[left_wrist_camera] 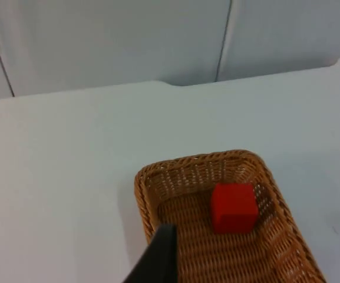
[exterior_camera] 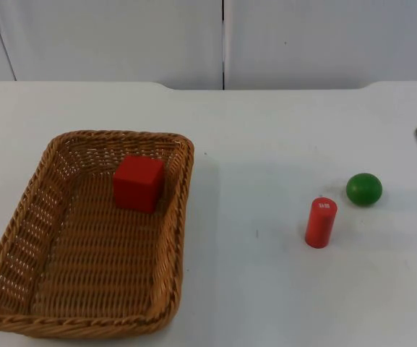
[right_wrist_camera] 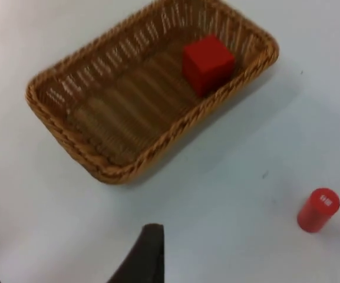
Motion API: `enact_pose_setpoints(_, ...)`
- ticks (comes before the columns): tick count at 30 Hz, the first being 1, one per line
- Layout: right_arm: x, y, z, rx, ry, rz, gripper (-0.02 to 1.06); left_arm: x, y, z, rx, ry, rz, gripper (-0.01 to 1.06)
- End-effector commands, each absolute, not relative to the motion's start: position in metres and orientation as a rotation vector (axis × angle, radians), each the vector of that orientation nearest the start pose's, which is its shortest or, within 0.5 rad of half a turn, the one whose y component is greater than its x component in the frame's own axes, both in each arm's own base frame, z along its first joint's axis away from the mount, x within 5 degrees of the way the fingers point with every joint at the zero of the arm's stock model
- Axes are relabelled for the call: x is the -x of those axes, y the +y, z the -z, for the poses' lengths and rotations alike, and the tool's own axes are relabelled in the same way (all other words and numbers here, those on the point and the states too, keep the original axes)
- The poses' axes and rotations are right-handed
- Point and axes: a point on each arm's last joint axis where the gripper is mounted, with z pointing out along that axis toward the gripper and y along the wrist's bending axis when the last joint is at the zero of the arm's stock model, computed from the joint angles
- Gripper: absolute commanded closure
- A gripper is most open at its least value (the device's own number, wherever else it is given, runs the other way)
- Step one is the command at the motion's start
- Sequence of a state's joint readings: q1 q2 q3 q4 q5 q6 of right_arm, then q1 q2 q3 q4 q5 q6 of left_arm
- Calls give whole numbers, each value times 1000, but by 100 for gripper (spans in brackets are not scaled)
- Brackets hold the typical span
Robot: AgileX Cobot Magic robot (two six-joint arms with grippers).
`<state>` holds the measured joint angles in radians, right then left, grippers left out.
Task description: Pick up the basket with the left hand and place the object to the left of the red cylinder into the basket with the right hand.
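Basket (exterior_camera: pixel 42 246) sits on the table (exterior_camera: pixel 266 289), a red cube (exterior_camera: pixel 138 183) inside by its far end. Cylinder (exterior_camera: pixel 321 223), red, stands upright well right of the basket; its small white label is unreadable. Green ball (exterior_camera: pixel 364 189) lies just beyond. Whether either gripper is released or clenched, I cannot tell.

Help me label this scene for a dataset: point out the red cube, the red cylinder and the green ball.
red cube (exterior_camera: pixel 138 183): top view, on its front face, inside the basket.
red cylinder (exterior_camera: pixel 321 223): top view, on its side, mid-height.
green ball (exterior_camera: pixel 364 189): top view, at its centre.
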<state>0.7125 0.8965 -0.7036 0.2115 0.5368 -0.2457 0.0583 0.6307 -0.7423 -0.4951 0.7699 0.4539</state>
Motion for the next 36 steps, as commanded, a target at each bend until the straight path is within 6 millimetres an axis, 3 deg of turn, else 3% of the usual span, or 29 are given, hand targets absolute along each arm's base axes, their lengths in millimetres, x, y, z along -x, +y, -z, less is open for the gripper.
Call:
enact_pose_setpoints(1, -118, 114, -318, 862, 2022, -504, 12, -103, -26, -351, -254, 2039, 279, 16)
enact_pose_setpoints(9, -85, 87, -340, 842, 1898, -531, 12, -71, -29, -355, -310, 1991, 253, 16)
enact_pose_setpoints(13, -70, 73, -344, 833, 1831, -527, 12, -55, -29, -345, -331, 1983, 232, 16)
enact_pose_setpoints(19, -55, 59, -332, 827, 1785, -507, 12, -33, -31, -322, -331, 1954, 227, 16)
enact_pose_setpoints(28, -43, 48, -323, 831, 1762, -490, 12, -2, -30, -313, -336, 1932, 179, 16)
enact_pose_setpoints(36, -40, 47, -317, 868, 1824, -489, 12, 15, -18, -306, -154, 1947, 96, 16)
